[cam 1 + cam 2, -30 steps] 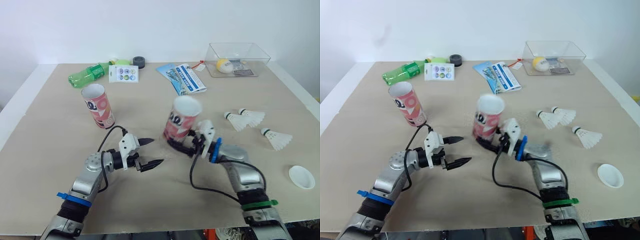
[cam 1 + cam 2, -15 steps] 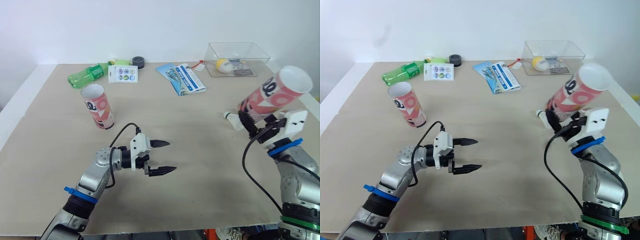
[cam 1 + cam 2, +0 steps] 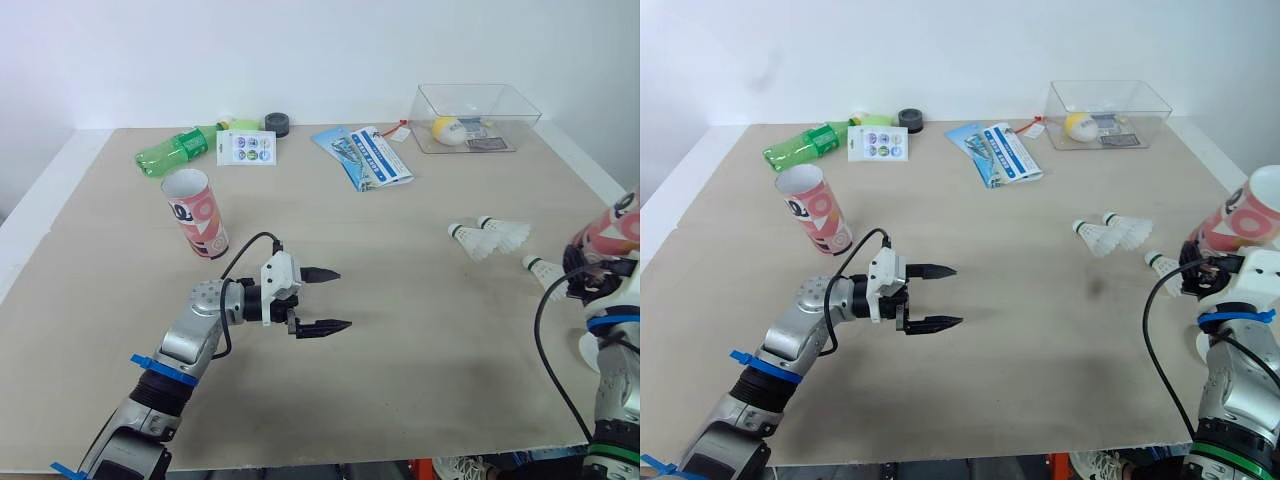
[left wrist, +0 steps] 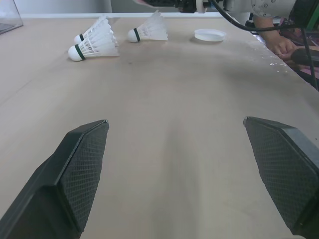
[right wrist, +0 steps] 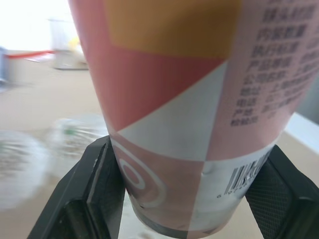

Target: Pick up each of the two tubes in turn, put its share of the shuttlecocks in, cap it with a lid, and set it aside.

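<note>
Well left of the three white feathered shuttlecocks (image 3: pixel 495 236), a pink-and-white cardboard tube (image 3: pixel 196 212) stands open-mouthed. The left gripper (image 3: pixel 322 300) hovers between them, fingers spread and empty. Just right of them, the right gripper (image 5: pixel 189 167) clamps the second pink tube (image 3: pixel 1245 222), tilted, seemingly to be set aside.

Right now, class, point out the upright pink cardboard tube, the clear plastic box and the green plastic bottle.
Upright pink cardboard tube (image 3: pixel 197 215): left eye view, middle of its side.
Clear plastic box (image 3: pixel 478 100): left eye view, back wall.
Green plastic bottle (image 3: pixel 175 150): left eye view, mid body.
</note>
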You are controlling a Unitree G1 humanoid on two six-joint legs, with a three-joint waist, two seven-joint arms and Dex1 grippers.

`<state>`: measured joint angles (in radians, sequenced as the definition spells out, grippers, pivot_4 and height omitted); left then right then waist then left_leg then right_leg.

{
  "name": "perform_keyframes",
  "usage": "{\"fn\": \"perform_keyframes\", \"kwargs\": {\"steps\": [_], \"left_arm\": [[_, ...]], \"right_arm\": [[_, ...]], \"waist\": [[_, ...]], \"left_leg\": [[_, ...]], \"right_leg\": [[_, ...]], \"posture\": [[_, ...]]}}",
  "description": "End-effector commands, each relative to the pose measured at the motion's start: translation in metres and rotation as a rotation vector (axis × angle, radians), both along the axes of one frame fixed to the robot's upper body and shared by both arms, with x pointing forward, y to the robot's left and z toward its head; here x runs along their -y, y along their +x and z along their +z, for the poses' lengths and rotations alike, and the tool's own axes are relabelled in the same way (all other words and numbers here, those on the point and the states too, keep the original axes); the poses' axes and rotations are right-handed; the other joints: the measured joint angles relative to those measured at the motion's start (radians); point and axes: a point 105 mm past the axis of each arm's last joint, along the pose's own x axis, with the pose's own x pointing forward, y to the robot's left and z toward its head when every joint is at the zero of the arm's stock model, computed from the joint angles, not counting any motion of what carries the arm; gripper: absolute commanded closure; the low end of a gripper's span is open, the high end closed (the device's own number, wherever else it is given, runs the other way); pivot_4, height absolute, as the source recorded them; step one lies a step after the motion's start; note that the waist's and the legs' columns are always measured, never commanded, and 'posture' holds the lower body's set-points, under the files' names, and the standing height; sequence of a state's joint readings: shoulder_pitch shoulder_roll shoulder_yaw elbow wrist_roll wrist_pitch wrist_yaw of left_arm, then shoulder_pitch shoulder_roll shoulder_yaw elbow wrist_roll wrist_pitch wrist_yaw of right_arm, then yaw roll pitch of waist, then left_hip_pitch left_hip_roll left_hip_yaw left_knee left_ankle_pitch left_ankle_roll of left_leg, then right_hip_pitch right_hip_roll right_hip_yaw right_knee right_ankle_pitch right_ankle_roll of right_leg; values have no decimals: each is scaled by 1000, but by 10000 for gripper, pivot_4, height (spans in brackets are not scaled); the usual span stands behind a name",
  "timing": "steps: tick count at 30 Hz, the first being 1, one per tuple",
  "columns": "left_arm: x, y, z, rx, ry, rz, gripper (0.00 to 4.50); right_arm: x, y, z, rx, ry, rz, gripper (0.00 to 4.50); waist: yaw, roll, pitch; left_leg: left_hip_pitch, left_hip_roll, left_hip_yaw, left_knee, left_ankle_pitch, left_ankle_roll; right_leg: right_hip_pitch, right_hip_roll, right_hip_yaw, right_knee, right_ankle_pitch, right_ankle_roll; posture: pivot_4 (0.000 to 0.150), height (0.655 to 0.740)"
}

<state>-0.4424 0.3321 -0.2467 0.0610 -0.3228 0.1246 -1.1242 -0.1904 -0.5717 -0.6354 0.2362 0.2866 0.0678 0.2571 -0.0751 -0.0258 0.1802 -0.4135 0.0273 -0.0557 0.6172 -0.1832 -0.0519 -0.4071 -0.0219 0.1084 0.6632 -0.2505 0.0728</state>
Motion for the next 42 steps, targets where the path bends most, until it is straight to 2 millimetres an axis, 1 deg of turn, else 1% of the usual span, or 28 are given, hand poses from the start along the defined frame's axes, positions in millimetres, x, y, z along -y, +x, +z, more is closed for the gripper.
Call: {"fn": "perform_keyframes", "kwargs": {"steps": [1, 6, 13, 17, 23, 34, 35, 36, 37, 42], "left_arm": [[-2, -2, 8, 30, -17, -4, 0], [-4, 0, 7, 33, -8, 4, 0], [0, 1, 12, 30, -23, -8, 0], [3, -4, 12, 20, -26, -31, 0], [4, -6, 10, 17, -20, -33, 0], [3, -4, 10, 21, -14, -23, 0], [3, -4, 10, 21, -14, -23, 0], [3, -4, 10, 21, -14, -23, 0], [3, -4, 10, 22, -14, -22, 0], [3, -4, 9, 19, -11, -26, 0]], "right_arm": [[21, -15, 22, 66, -51, -106, 13134], [33, -27, 15, 43, -34, -186, 13134], [52, -52, -13, -10, 40, -321, 13134], [64, -63, -21, -22, 85, -390, 13134], [74, -65, -36, -33, 186, -420, 13134], [76, -55, -51, -49, 249, -399, 13134], [75, -54, -51, -45, 260, -392, 4791], [75, -54, -50, -44, 251, -390, 1327], [75, -53, -49, -47, 237, -387, 597], [73, -53, -45, -58, 199, -369, 597]], "waist": [[0, 0, 0], [1, 0, 0], [1, 0, 0], [-1, 1, 0], [-1, 1, 0], [-2, 1, 0], [-2, 1, 0], [-2, 1, 0], [-2, 1, 0], [-2, 1, 0]], "left_leg": [[0, 0, 0, 0, 0, 0], [0, 0, 0, 0, 0, 0], [0, 0, 0, 0, 0, 0], [1, 0, 1, 0, 0, 0], [2, 0, 1, 0, 0, 0], [3, 0, 2, 0, 0, 1], [3, 0, 2, 0, 0, 0], [3, 0, 2, 0, 0, 0], [3, 0, 2, 0, 0, 1], [3, 0, 2, 0, 0, 0]], "right_leg": [[0, 0, 0, 0, 0, -1], [0, 0, 0, 0, -1, -1], [0, 0, 1, 0, -2, -3], [1, 0, 2, 0, -2, -3], [2, 0, 2, 0, -1, -4], [2, 0, 2, 0, -1, -3], [2, 0, 2, 0, -1, -3], [2, 0, 2, 0, -1, -3], [2, 0, 2, 0, -1, -3], [3, 0, 3, 0, -1, -3]], "posture": [[1500, 7400], [1500, 7400], [1500, 7400], [1500, 7400], [1500, 7400], [1500, 7400], [1500, 7400], [1500, 7400], [1500, 7400], [1500, 7400]]}}
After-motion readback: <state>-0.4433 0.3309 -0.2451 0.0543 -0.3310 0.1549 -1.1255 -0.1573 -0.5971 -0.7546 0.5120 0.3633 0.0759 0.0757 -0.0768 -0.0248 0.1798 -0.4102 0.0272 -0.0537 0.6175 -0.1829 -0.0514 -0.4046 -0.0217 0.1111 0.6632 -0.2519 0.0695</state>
